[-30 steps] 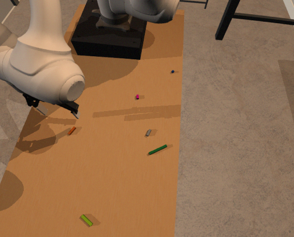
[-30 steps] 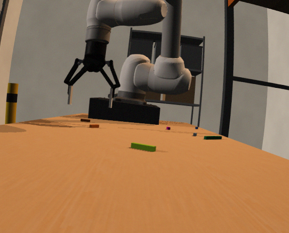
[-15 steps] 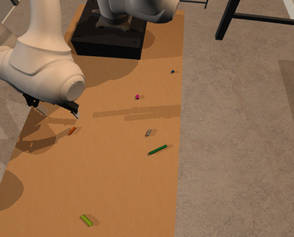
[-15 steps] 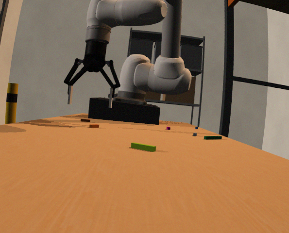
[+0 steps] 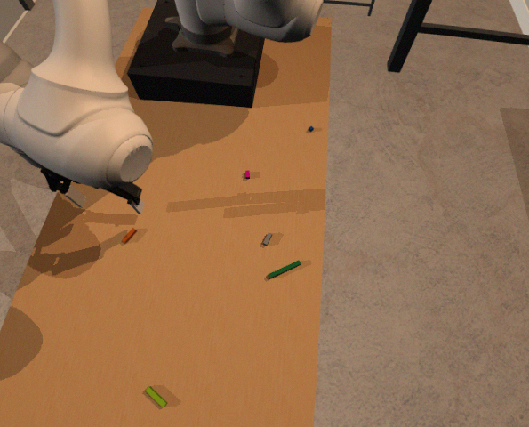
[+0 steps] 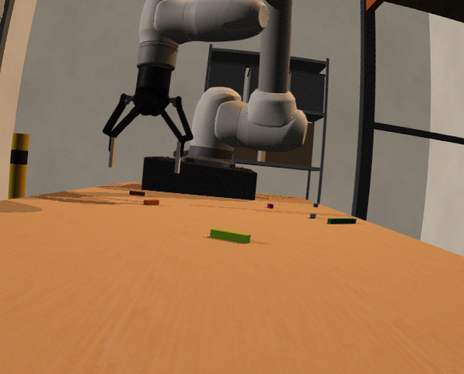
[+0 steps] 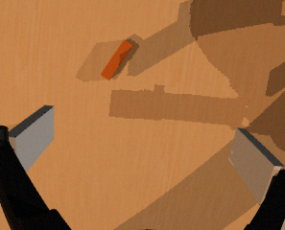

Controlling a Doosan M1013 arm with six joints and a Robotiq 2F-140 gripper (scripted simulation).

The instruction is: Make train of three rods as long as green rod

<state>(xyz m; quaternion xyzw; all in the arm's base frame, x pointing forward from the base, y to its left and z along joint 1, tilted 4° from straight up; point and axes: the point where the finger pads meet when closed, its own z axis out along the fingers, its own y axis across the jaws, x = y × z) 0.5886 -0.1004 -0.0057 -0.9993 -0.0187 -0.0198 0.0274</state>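
The green rod (image 5: 283,269) (image 6: 341,220) lies aslant near the table's right edge. The grey rod (image 5: 267,238) (image 6: 313,215) lies just behind it. The magenta rod (image 5: 246,173) (image 6: 270,206) and the blue rod (image 5: 309,129) (image 6: 316,205) lie farther back. The orange rod (image 5: 129,235) (image 6: 151,202) (image 7: 118,59) lies at the left. The lime rod (image 5: 155,396) (image 6: 229,235) lies near the front. My gripper (image 5: 108,202) (image 6: 144,163) (image 7: 144,134) is open and empty. It hangs well above the table, just behind the orange rod.
A dark orange-brown rod (image 6: 137,193) lies in shadow behind the gripper; the arm hides it in the top view. The black robot base (image 5: 195,77) (image 6: 200,181) stands at the back of the wooden table (image 5: 209,344) (image 6: 224,314). Floor lies beyond the right edge.
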